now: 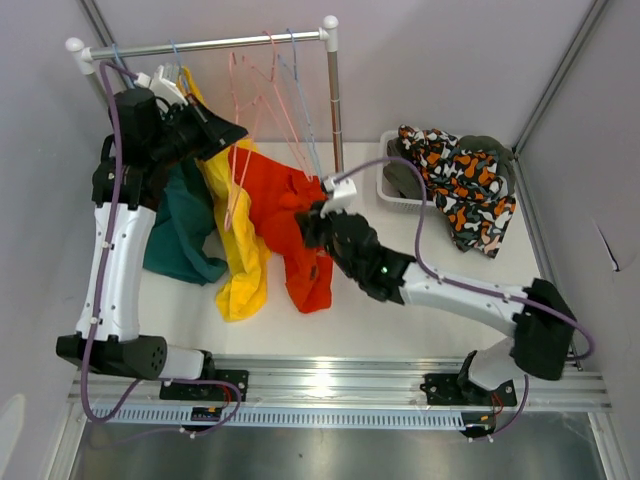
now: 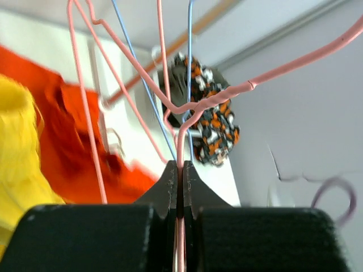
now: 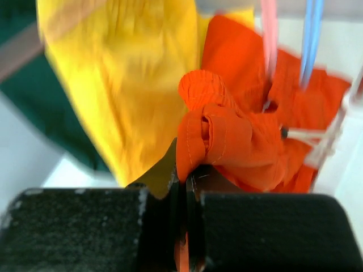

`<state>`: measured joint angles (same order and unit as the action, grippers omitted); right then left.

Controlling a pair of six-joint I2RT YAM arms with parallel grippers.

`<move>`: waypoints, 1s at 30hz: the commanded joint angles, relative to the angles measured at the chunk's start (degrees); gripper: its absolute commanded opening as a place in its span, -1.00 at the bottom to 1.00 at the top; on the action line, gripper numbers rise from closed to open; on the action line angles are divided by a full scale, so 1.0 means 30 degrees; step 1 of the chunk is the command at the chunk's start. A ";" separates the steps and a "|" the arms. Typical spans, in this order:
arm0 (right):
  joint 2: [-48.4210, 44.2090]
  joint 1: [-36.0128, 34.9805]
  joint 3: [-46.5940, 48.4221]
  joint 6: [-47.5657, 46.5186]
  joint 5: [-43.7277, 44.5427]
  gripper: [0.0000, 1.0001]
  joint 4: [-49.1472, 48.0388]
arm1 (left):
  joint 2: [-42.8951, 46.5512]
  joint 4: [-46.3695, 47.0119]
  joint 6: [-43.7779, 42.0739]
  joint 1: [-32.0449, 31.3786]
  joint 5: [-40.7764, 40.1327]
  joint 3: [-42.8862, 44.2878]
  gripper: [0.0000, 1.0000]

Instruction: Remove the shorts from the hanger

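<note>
Red-orange shorts (image 1: pixel 290 225) hang from my right gripper, off the pink wire hanger (image 1: pixel 243 110), with yellow shorts (image 1: pixel 238 245) and teal shorts (image 1: pixel 182 225) to their left. My left gripper (image 1: pixel 232 135) is shut on the pink hanger's wire (image 2: pixel 180 170). My right gripper (image 1: pixel 310 218) is shut on a bunched fold of the red-orange shorts (image 3: pixel 218 139). The orange-black-white patterned shorts (image 1: pixel 462 180) lie over a white basket at the right, with the dark olive shorts (image 1: pixel 487 148) under them.
A metal rail (image 1: pixel 205 45) on white posts spans the back left. Blue and pink empty wire hangers (image 1: pixel 295 90) hang on it. The white basket (image 1: pixel 388 180) stands by the right post. Grey walls close in on both sides.
</note>
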<state>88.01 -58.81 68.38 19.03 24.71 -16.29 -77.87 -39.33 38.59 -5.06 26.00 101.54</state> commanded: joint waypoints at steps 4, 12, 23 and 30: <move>-0.6851 -0.1727 -0.3602 -0.0040 0.4531 -1.00 0.0655 | -0.2196 -0.0247 -0.0967 0.0280 -0.1985 0.4145 -1.00; -0.8245 0.6232 -0.0798 -0.3529 0.1972 -1.00 0.0538 | -0.2992 0.0160 -0.0793 0.0339 -0.2046 0.4158 -1.00; 0.1506 1.4588 1.2559 -0.4054 -0.2817 -1.00 -0.0542 | -0.2141 0.0952 -0.1057 0.0339 -0.1782 0.2103 -1.00; 0.8479 1.6524 2.2284 -0.3385 -0.3608 -1.00 -0.0750 | -0.1643 0.1772 -0.0734 0.0310 -0.1196 0.0697 -1.00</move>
<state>109.12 -11.53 125.47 8.14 16.29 -13.96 -86.26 -37.85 36.49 -4.51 20.38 104.64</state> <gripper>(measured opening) 0.022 0.023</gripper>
